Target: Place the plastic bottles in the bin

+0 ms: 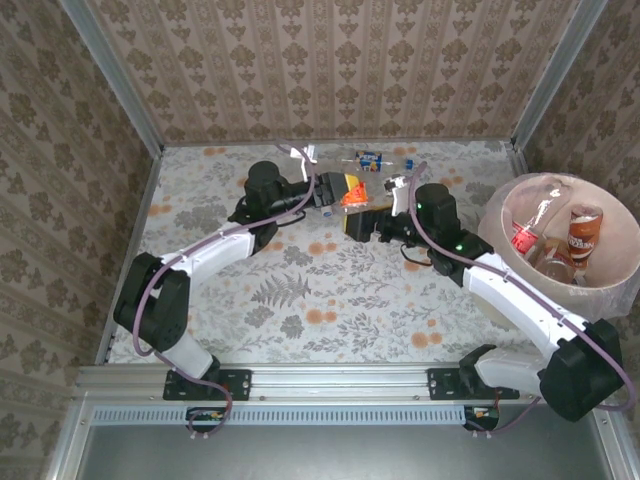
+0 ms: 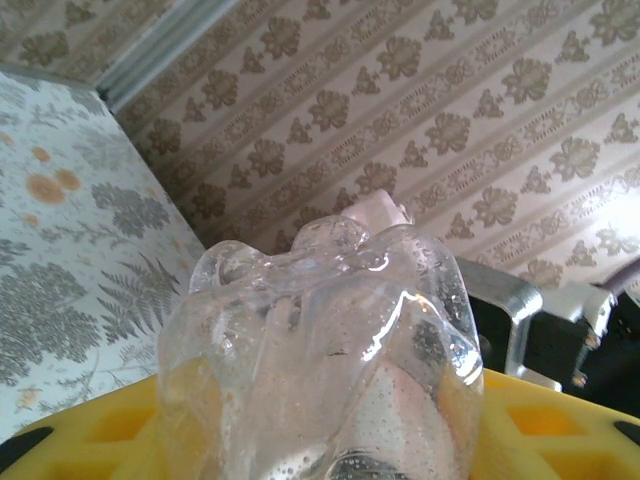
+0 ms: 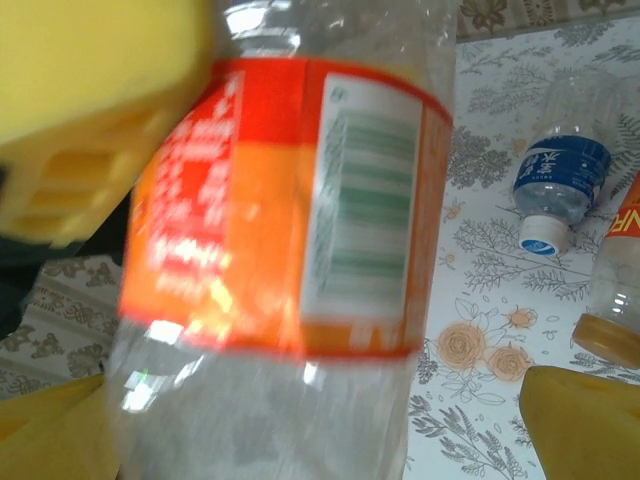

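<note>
A fern-and-flower patterned table (image 1: 300, 300) sits boxed in by damask-papered walls (image 1: 330, 70). Seen from above, the left gripper (image 1: 338, 188) hangs toward 12 o'clock of the table's middle, its yellow fingers clamped on the orange-labelled bottle (image 3: 290, 200); its wrist camera looks along the bottle's clear, dimpled base, lifted off the table. The right gripper (image 3: 315, 425) faces it from 4 o'clock, jaws wide apart; in its own view the bottle lies across the gap between its two yellow fingertips, and I cannot tell whether either one touches it. Beyond the pair, at 12 o'clock by the far wall, a blue-labelled bottle (image 1: 370, 158) lies on its side; the right wrist view has an orange-capped bottle (image 3: 615, 300) just beside it at 5 o'clock. The bin (image 1: 612, 255) stands at 3 o'clock, off the table's right edge, well apart from the held bottle; inside it are a red-labelled bottle (image 1: 523, 238) and a brown-labelled bottle (image 1: 583, 230), leaning.
</note>
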